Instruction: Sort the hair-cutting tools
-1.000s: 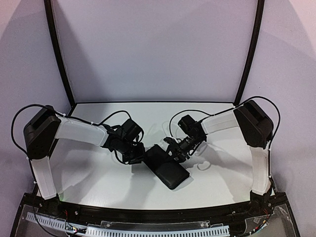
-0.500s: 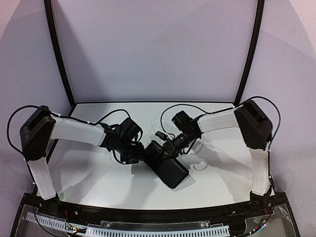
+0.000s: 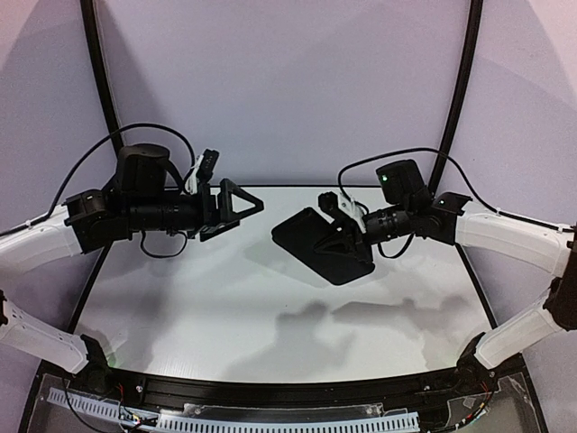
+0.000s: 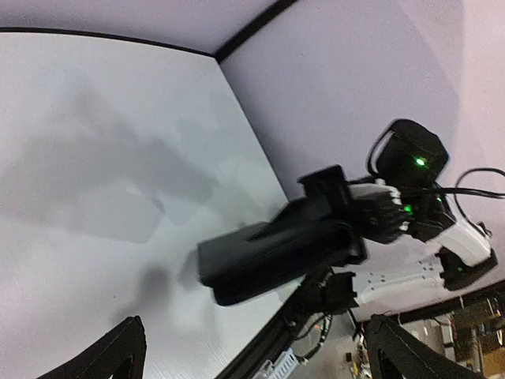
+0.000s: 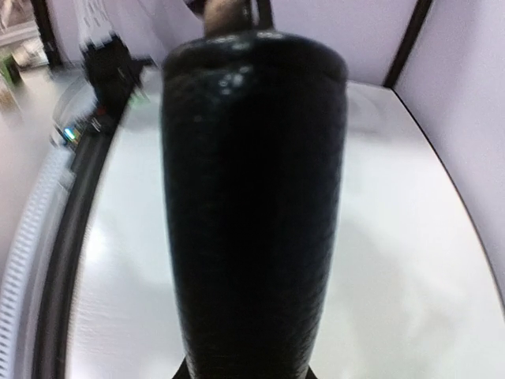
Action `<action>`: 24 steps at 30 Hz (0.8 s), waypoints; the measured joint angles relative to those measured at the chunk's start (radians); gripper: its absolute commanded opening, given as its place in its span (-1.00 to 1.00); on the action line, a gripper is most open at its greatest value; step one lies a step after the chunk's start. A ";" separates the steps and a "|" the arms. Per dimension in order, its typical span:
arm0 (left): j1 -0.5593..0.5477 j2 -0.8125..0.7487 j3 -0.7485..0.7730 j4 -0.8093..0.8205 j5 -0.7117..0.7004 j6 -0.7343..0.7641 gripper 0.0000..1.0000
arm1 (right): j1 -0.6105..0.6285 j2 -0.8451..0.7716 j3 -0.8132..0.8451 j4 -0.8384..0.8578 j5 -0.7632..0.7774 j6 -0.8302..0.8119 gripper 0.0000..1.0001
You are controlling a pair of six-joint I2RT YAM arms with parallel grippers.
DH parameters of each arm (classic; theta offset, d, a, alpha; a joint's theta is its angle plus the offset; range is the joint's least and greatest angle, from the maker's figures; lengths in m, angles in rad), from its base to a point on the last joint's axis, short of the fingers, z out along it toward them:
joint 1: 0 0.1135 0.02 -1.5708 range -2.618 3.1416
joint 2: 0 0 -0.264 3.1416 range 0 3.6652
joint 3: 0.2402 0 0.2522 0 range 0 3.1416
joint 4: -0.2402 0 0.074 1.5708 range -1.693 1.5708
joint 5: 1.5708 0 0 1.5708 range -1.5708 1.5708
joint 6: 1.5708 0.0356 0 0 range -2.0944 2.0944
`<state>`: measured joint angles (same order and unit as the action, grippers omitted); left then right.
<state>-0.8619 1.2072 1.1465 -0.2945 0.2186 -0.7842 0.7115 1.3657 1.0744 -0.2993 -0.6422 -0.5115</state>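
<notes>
My right gripper (image 3: 345, 233) is shut on the flat black zip case (image 3: 317, 242) and holds it tilted in the air above the middle right of the white table (image 3: 207, 316). The case fills the middle of the right wrist view (image 5: 252, 205) and hides that gripper's fingers. It looks blurred in the left wrist view (image 4: 276, 253). My left gripper (image 3: 239, 209) is open and empty, held in the air left of the case and pointing toward it; its two fingertips (image 4: 126, 351) show at the bottom of the left wrist view. No scissors or combs are in view.
Pale walls with black corner posts (image 3: 101, 81) enclose the table at the back and sides. A black rail with a white cable channel (image 3: 270, 417) runs along the near edge. Shadows of the arms lie on the table's front half.
</notes>
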 measured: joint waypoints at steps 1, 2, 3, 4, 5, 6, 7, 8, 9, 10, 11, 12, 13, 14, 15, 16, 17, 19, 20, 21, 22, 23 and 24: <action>0.000 0.005 0.000 0.018 0.039 0.000 0.97 | 0.000 0.004 0.000 -0.007 0.022 -0.020 -1.00; 0.000 0.012 0.002 0.032 0.080 -0.002 0.96 | 0.002 0.009 0.000 -0.018 0.051 -0.041 -1.00; 0.000 0.024 0.010 0.038 0.116 -0.004 0.94 | 0.003 0.014 0.000 -0.026 0.074 -0.058 -1.00; 0.000 0.038 0.021 0.040 0.146 -0.004 0.90 | 0.004 0.017 0.000 -0.034 0.091 -0.071 -1.00; 0.000 0.057 0.039 0.040 0.175 -0.005 0.83 | 0.005 0.019 0.000 -0.042 0.106 -0.081 -1.00; -0.001 0.076 0.058 0.040 0.199 -0.007 0.76 | 0.006 0.020 0.000 -0.048 0.121 -0.090 -1.00; -0.002 0.095 0.076 0.041 0.217 -0.007 0.70 | 0.009 0.020 0.000 -0.051 0.132 -0.097 -1.00; -0.002 0.114 0.093 0.041 0.234 -0.005 0.61 | 0.011 0.020 0.000 -0.053 0.141 -0.102 -1.00; -0.005 0.134 0.111 0.040 0.250 -0.005 0.57 | 0.015 0.020 0.000 -0.054 0.148 -0.108 -1.00; -0.007 0.155 0.127 0.041 0.266 -0.007 0.48 | 0.017 0.020 0.000 -0.057 0.151 -0.111 -1.00; -0.008 0.173 0.139 0.042 0.276 -0.008 0.39 | 0.021 0.020 0.000 -0.062 0.153 -0.114 -1.00; -0.010 0.193 0.153 0.039 0.287 -0.006 0.27 | 0.023 0.021 0.000 -0.069 0.154 -0.117 -1.00; -0.011 0.215 0.167 0.034 0.297 -0.007 0.20 | 0.026 0.022 0.001 -0.075 0.154 -0.120 -1.00; -0.013 0.239 0.185 0.029 0.307 -0.004 0.14 | 0.029 0.023 0.001 -0.084 0.154 -0.123 -1.00; -0.014 0.261 0.201 0.023 0.315 -0.001 0.12 | 0.032 0.023 0.001 -0.092 0.154 -0.126 -1.00; -0.014 0.279 0.214 0.016 0.322 0.002 0.07 | 0.034 0.024 0.001 -0.100 0.154 -0.128 -1.00; -0.015 0.295 0.224 0.010 0.327 0.005 0.02 | 0.036 0.024 0.001 -0.108 0.155 -0.132 -1.00; -0.017 0.318 0.239 -0.004 0.336 0.011 -0.03 | 0.038 0.024 0.002 -0.122 0.155 -0.137 -1.00; -0.018 0.324 0.243 -0.013 0.339 0.014 -0.06 | 0.038 0.024 0.003 -0.128 0.156 -0.139 -1.00; -0.018 0.329 0.247 -0.023 0.342 0.018 -0.11 | 0.039 0.024 0.005 -0.132 0.159 -0.141 -1.00; -0.018 0.333 0.251 -0.034 0.343 0.022 -0.12 | 0.040 0.024 0.007 -0.137 0.161 -0.142 -1.00; -0.018 0.336 0.256 -0.044 0.343 0.024 -0.14 | 0.040 0.024 0.008 -0.139 0.164 -0.143 -1.00; -0.018 0.338 0.261 -0.055 0.343 0.030 -0.16 | 0.041 0.024 0.008 -0.141 0.166 -0.143 -1.00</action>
<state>-0.8795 1.5450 1.4080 -0.3492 0.5619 -0.7537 0.7525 1.3899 1.0828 -0.4400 -0.4762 -0.6544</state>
